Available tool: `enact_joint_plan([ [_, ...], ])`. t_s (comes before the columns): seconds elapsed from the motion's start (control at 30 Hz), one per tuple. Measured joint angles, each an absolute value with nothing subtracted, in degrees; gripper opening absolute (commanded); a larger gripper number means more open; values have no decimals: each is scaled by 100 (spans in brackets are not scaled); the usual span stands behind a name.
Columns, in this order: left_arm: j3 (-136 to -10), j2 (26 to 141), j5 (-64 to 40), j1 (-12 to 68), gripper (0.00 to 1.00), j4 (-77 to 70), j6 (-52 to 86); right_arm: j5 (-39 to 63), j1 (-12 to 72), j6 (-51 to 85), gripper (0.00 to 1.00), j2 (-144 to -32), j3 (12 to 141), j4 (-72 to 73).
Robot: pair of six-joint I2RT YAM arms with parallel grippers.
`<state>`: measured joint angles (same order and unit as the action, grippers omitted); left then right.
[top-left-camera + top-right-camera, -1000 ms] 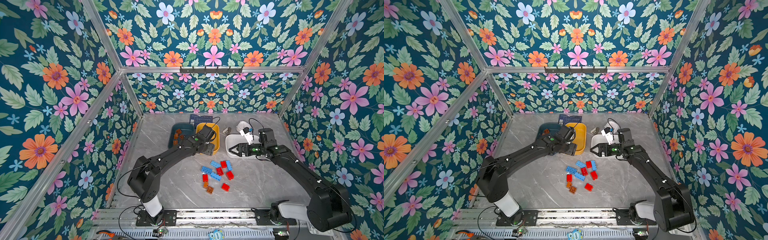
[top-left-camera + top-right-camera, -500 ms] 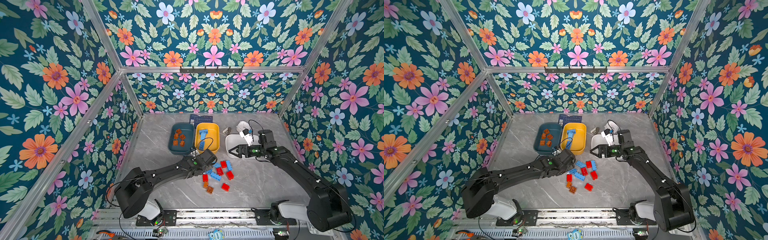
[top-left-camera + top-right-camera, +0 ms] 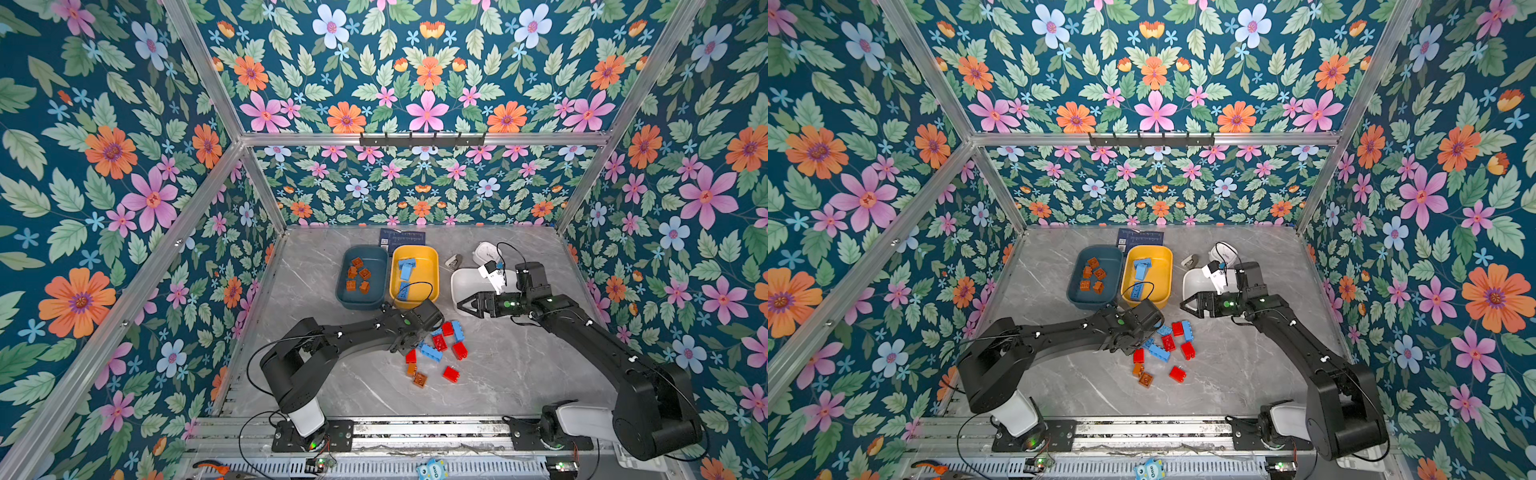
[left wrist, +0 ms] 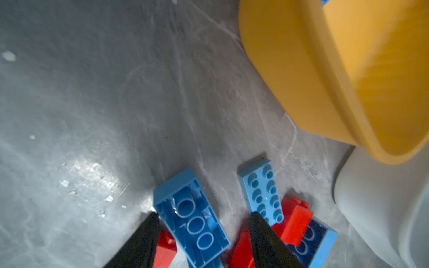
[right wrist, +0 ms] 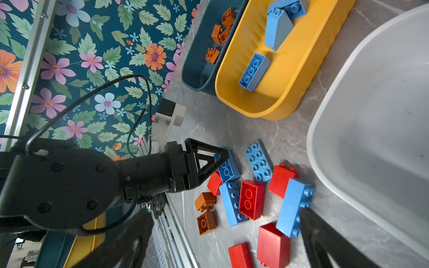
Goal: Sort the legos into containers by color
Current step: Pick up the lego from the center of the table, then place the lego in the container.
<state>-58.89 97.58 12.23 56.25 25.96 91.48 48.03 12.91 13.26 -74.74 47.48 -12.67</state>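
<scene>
Blue and upturned, hollow side showing, a long lego brick (image 4: 192, 222) lies between the half-spread jaws of the left gripper (image 4: 203, 214); one jaw seems to graze its corner, the other stands clear. Just outside the clear jaw sit a studded blue brick (image 4: 262, 192) and a red brick (image 4: 294, 220), with the yellow tub (image 4: 301, 81) beyond the tips. Jaws wide and empty, the right gripper (image 3: 462, 306) hangs by the white tub (image 3: 461, 282). Brown bricks (image 3: 358, 276) lie in the teal tub (image 3: 380, 297).

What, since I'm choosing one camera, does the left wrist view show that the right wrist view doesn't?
Left wrist only: both jaws of the left gripper, apart, with an upturned blue brick between them. Right wrist only: the teal tub holding brown bricks, and the right gripper, jaws open. Both: the yellow tub, the white tub, loose red bricks.
</scene>
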Motion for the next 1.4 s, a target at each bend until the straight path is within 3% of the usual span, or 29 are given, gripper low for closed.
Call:
enact_joint_plan([
  [0.4, -6394, 10438, 1061, 5647, 49, 2998, 9164, 4939, 1151, 1280, 99, -7572, 4731, -1170],
  [0.63, -6554, 10462, 991, 5673, 25, 3304, 9059, 4974, 1118, 1251, 99, -7575, 4689, -1164],
  [0.93, -7415, 10224, 1457, 5439, 23, 4007, 7931, 5035, 1114, 1240, 99, -7557, 4783, -1133],
  [1.17, -8232, 10066, 1887, 4797, 25, 4141, 5916, 5052, 1114, 1306, 99, -7502, 4853, -1120],
  [1.4, -9019, 10785, 1671, 4018, 26, 3859, 4154, 5043, 1114, 1306, 99, -7472, 4890, -1120],
])
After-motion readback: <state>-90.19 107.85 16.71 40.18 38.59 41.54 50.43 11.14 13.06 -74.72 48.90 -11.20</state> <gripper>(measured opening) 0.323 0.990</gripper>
